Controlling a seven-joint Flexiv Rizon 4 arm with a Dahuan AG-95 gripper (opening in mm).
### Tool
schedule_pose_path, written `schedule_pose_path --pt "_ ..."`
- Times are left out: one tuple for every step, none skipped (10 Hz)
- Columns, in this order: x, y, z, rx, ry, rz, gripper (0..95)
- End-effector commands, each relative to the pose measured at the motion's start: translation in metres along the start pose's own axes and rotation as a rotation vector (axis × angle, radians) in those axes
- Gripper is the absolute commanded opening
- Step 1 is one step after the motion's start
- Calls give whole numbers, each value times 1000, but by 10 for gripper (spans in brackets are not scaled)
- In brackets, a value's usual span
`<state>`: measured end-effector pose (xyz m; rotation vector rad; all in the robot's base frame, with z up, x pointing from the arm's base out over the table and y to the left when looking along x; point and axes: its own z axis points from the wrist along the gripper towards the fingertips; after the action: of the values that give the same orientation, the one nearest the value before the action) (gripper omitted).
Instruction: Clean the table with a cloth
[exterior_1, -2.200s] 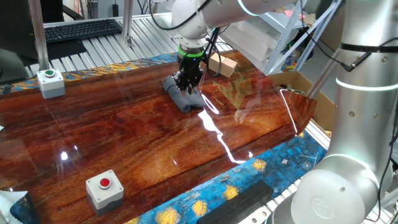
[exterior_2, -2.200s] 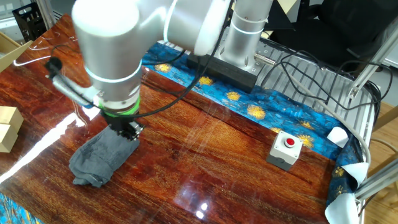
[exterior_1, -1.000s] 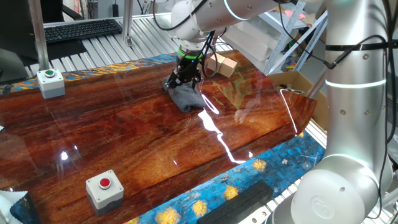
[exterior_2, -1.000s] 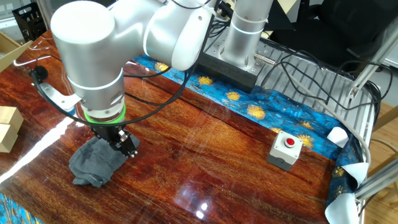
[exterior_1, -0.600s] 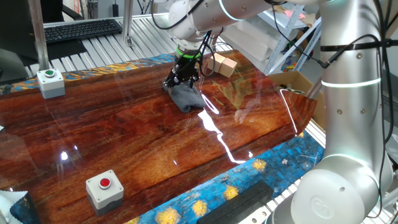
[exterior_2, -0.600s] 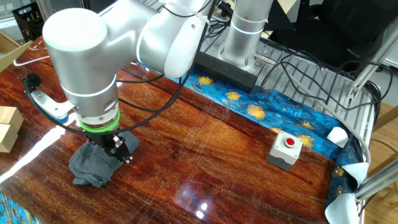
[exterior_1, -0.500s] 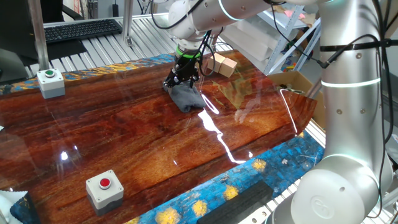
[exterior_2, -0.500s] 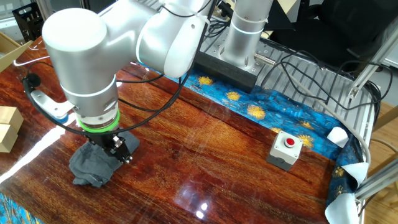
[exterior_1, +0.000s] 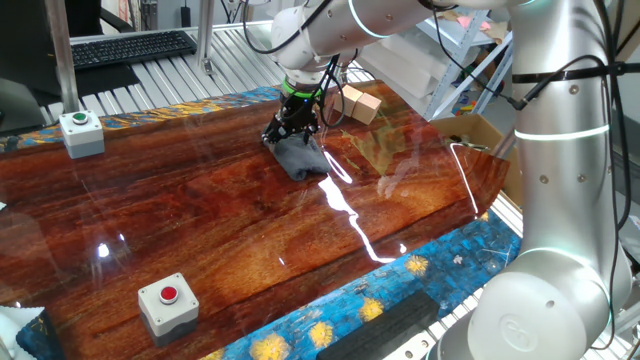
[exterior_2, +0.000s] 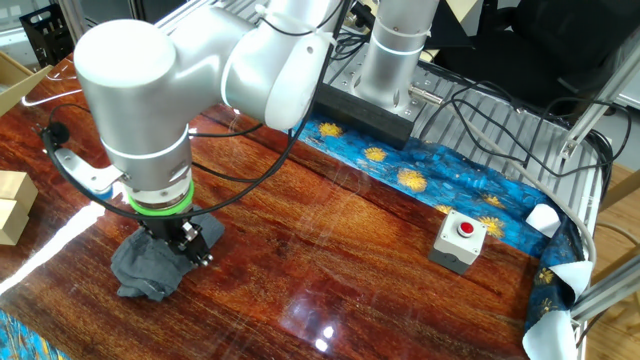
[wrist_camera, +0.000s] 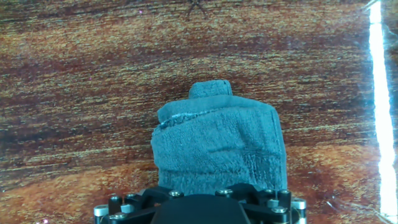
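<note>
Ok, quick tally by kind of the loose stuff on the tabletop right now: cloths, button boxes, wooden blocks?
Cloths: 1, the cloth under the gripper.
Button boxes: 2, the green button box and the red button box.
Wooden blocks: 2, one wooden block and a second wooden block touching it behind the arm.
Total: 5.
</note>
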<state>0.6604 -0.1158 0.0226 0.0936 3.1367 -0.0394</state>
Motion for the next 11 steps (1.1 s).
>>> schedule_pose_path --pt "-1 0 1 2 -22 -27 0" --pt "-1 0 1 4 -28 -33 0" --pt "-1 0 1 4 -29 -34 0" --pt "-1 0 1 4 -33 -35 0" --pt "-1 0 1 5 -34 -35 0" --pt "-1 0 1 5 -34 -34 0" --pt "-1 0 1 5 -34 -34 0" --pt "-1 0 1 5 -34 -34 0" --pt "-1 0 1 4 -33 -34 0" --pt "-1 0 1 3 -32 -34 0" --pt "-1 0 1 0 -31 -35 0"
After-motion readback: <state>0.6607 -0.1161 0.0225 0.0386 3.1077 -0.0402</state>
